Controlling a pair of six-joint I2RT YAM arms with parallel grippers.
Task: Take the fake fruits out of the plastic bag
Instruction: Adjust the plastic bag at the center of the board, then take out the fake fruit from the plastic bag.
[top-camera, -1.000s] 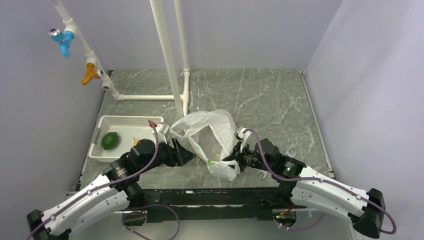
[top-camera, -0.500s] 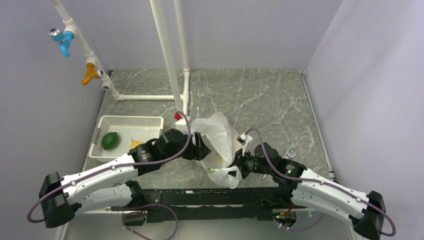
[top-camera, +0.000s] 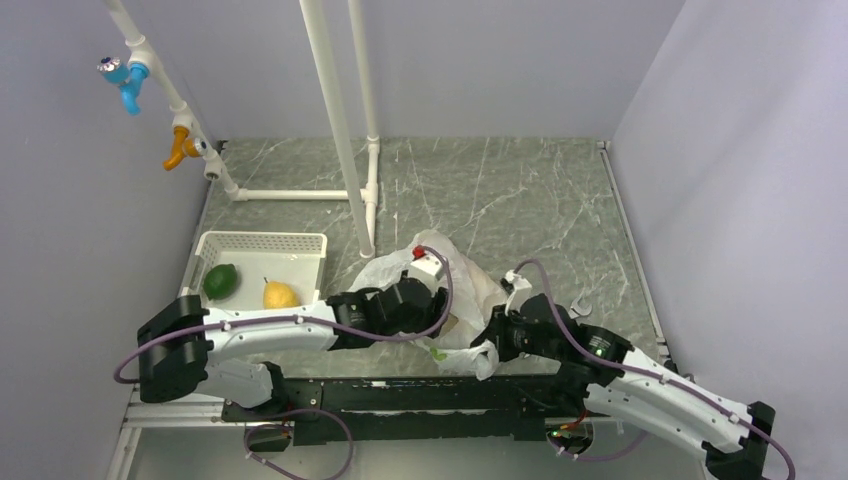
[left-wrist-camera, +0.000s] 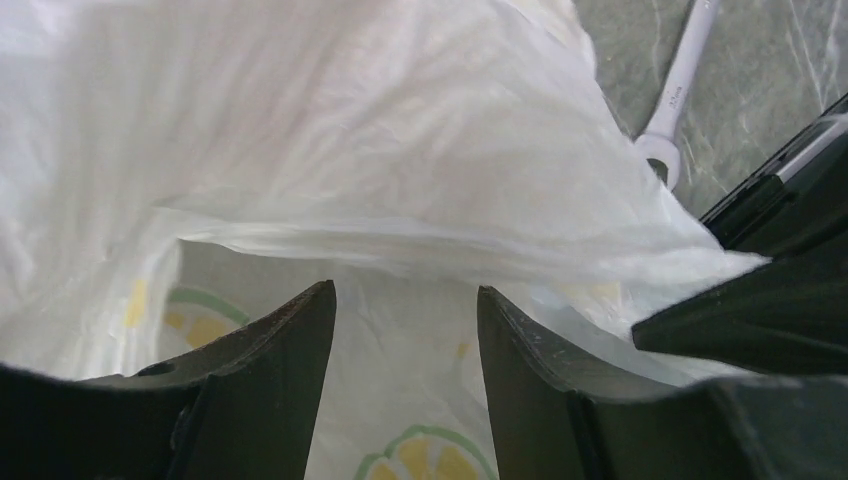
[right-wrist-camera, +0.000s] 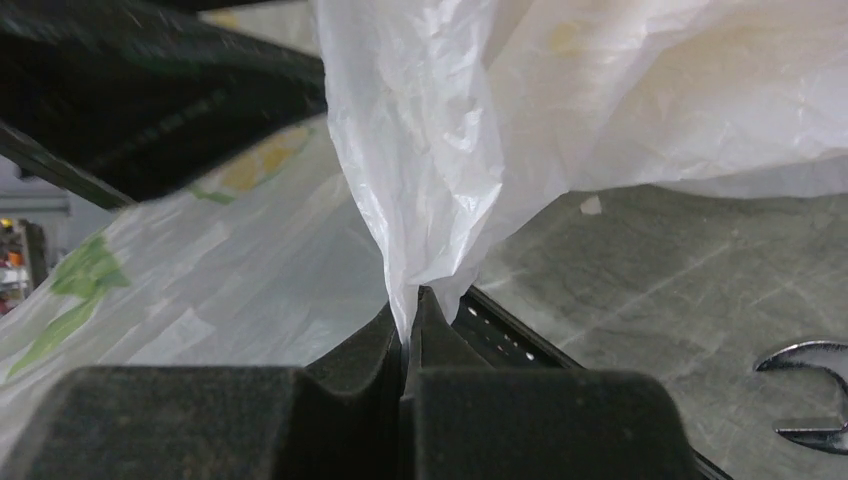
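White thin film of the plastic bag (right-wrist-camera: 600, 80) is pinched flat between the closed fingers of the right gripper (right-wrist-camera: 405, 330), low centre of the right wrist view; in the top view that gripper (top-camera: 492, 338) sits at bottom centre, holding the bag's near edge up. Just left of it the left gripper (left-wrist-camera: 405, 300) is pushed into the bag mouth with its jaws spread fairly wide and nothing between them, only printed film ahead. The bag (top-camera: 465, 280) lies crumpled at centre on the grey table (top-camera: 520, 190). A wrench (left-wrist-camera: 682, 85) lies on the table just beside it, upper right of the left wrist view. Fruits inside: none clearly visible; a yellowish tint shows through the film, but what it is can't be told. Left of centre in the top view, the white tray (top-camera: 262, 240) holds a green fruit (top-camera: 220, 281) and a yellow fruit (top-camera: 279, 295), so those two are out. Judgement: partly done; the rest are probably hidden in the bag, and the next grab hasn't happened yet.
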